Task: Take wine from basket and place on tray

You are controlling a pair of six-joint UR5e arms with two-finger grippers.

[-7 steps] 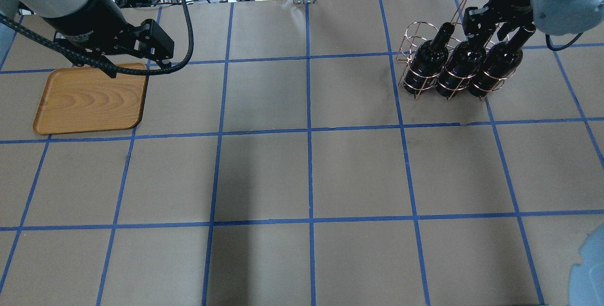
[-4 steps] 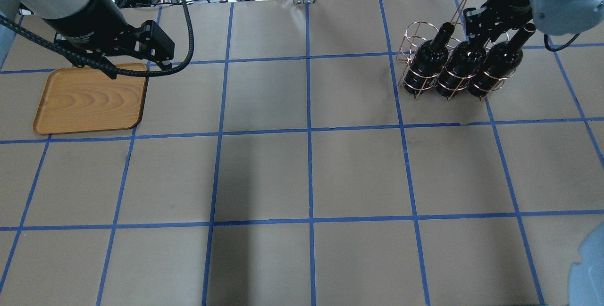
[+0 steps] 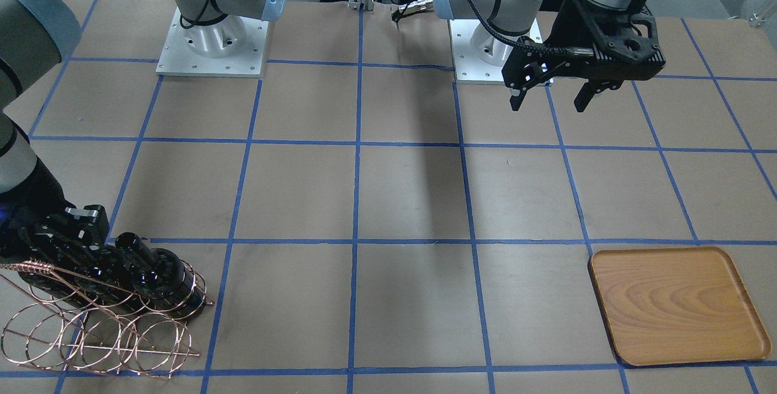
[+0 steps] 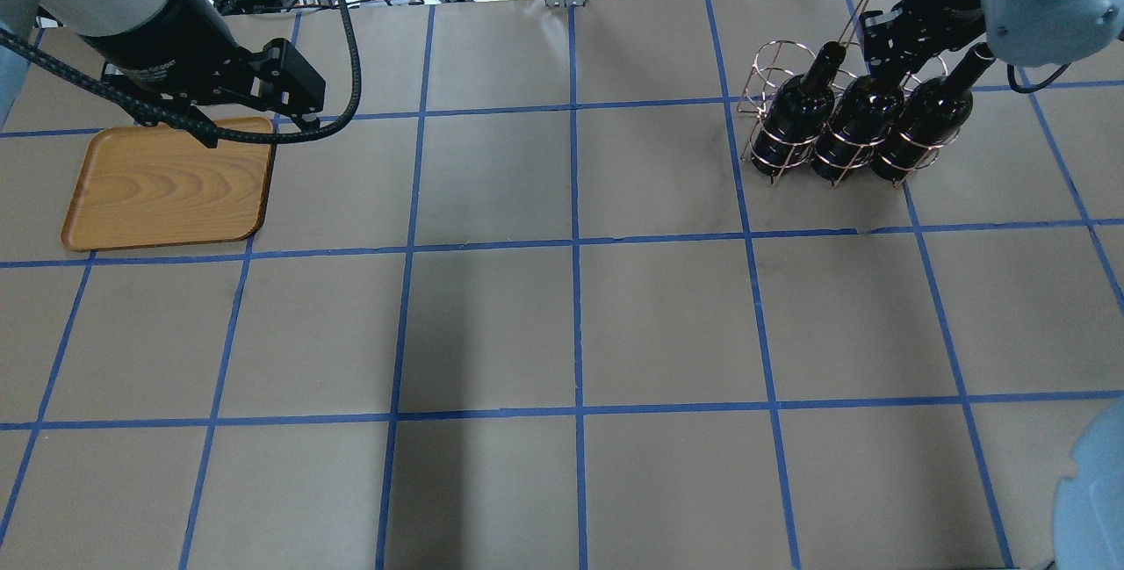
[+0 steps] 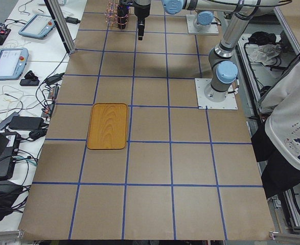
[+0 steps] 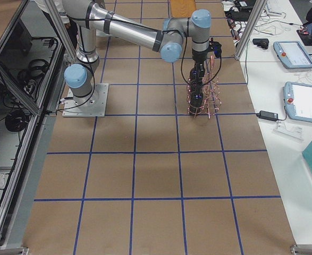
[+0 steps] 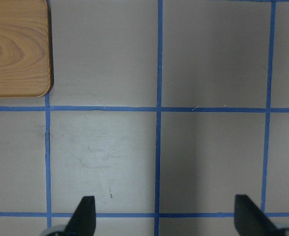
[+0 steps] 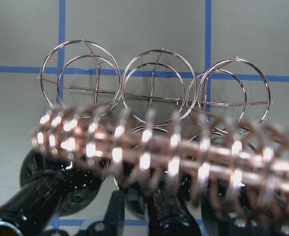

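Where blue tape [image 4: 575, 245] grids brown paper table [image 4: 492, 324], left jaws wide; right jaws' state unclear.

Brown-papered table [image 4: 571, 324] with a blue tape grid carries a wooden tray [image 4: 167, 183] lying flat and, well apart from the tray across the width, a standing wire basket [image 4: 760, 69].

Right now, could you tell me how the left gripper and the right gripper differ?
The left gripper hangs open and empty over bare table beside the tray; the right gripper is at the neck of the middle wine bottle in the basket, its closure unclear. Both are black two-finger grippers.
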